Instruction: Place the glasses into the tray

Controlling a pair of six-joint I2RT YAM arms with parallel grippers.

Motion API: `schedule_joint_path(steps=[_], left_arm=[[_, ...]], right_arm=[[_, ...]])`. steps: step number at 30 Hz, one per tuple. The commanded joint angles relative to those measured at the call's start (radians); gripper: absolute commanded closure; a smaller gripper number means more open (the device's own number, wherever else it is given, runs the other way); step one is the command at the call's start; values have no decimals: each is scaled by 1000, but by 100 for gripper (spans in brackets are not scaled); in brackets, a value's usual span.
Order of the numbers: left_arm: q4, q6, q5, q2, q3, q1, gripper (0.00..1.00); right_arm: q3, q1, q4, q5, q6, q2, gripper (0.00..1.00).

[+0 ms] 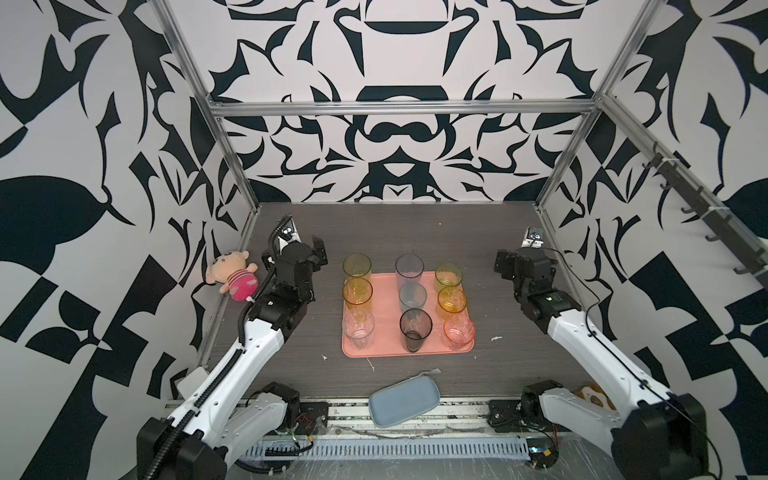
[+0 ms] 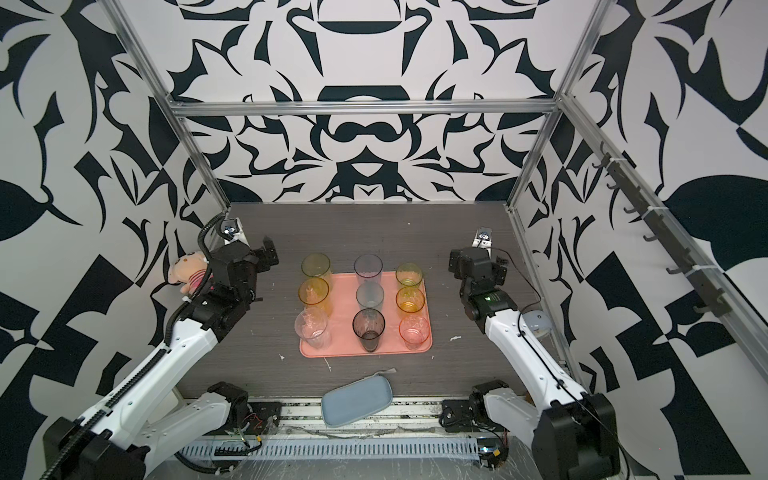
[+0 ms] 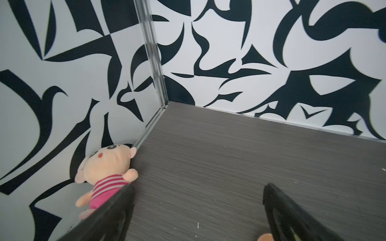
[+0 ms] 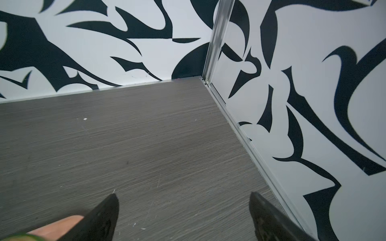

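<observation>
Nine glasses (image 1: 412, 296) are standing upright, three rows of three, on the tray (image 1: 384, 316). It is lying between the hands, inboard of the left gripper (image 3: 198, 187) and of the right gripper (image 4: 183, 195). Both are hanging with fingers wide apart, gripping nothing. Reading this as the placing step wrapping up: no loose glass is showing on the table (image 1: 374, 232). Next move, my call: checking the yellow tumbler (image 1: 356, 266) nearest the left gripper. Its base is sitting at the rim, and I can't tell if it's fully inside. Tumblers are looking thin-walled, tapered, see-through and slick. Tray is matte, low-rimmed, round-cornered. Table is dark wood-grain. Soft plush toy (image 1: 232, 280) is lying outboard of the left gripper, and a smooth blue-grey case (image 1: 403, 405) behind both hands.
</observation>
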Motion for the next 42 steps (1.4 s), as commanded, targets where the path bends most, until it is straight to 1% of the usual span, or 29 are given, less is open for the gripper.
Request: schedule_joint_path(steps=[1,3,5,9,11,13,18,19,21,27,32,35,36,38,42], left_arm=[[156,72,-74,19,-31,37,1],[196,92,-56,25,-62,65,0],[262,119,-32,28,-105,89,1],[383,177,39,45,-203,143,1],[391,181,93,62,-230,179,1],[405,175,123,83,-249,206,1],[468,154,184,133,-292,260,1],[476,144,197,139,-300,267,1],[499,126,231,143,-319,276,1],[584,107,254,193,-359,292,1],[672,102,300,233,-385,309,1],[748,95,329,262,-399,325,1],[771,89,337,298,-400,331,1],[773,90,364,308,-389,334,1],[810,106,379,337,-377,337,1]], right_arm=[[-49,-19,229,8,-38,28,0],[-68,-34,273,8,-53,64,0],[-65,-46,277,9,-67,102,1],[-90,-67,333,11,-87,160,0],[-136,-69,421,1,-122,184,0],[-164,-70,487,-7,-133,206,0],[-177,-72,533,-74,-150,272,0],[-185,-72,533,-113,-159,267,0],[-228,-72,584,-164,-162,259,0],[-337,-73,778,-179,-167,298,0],[-354,-74,853,-225,-186,355,0],[-387,-74,967,-249,-199,412,1],[-393,-74,988,-260,-203,425,0],[-389,-74,979,-268,-205,436,0],[-374,-74,997,-318,-224,478,1]])
